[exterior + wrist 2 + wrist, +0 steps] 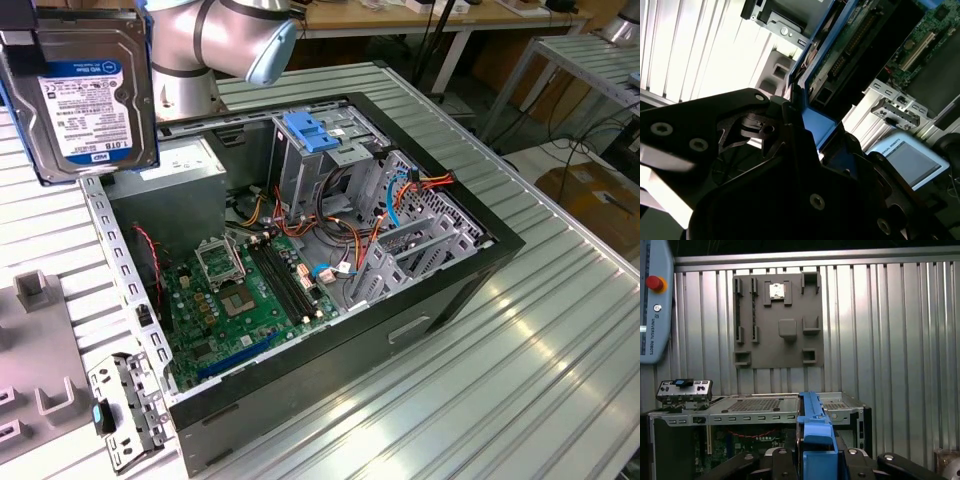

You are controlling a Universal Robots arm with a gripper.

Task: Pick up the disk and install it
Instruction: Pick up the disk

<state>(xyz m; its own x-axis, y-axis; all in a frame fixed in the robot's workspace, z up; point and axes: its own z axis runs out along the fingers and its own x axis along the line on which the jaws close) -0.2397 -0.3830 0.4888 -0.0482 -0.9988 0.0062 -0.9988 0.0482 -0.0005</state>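
The disk (85, 95), a metal hard drive with a white and blue label in blue carrier rails, hangs in the air at the exterior view's upper left, beyond the open computer case (400, 330). In both wrist views I see the disk edge-on. Its blue rail (815, 435) runs between the black fingers of my gripper (816, 460), which is shut on it. In the second wrist view the rail (817, 125) and the drive's connector edge (850, 45) rise out of the gripper (800, 107).
Inside the case lie a green motherboard (240, 300), loose cables and a tall metal drive cage topped by a blue latch (310, 130). A grey fixture plate (777, 320) and a small metal bracket (125, 400) lie on the ribbed table. A teach pendant (652, 300) lies beside them.
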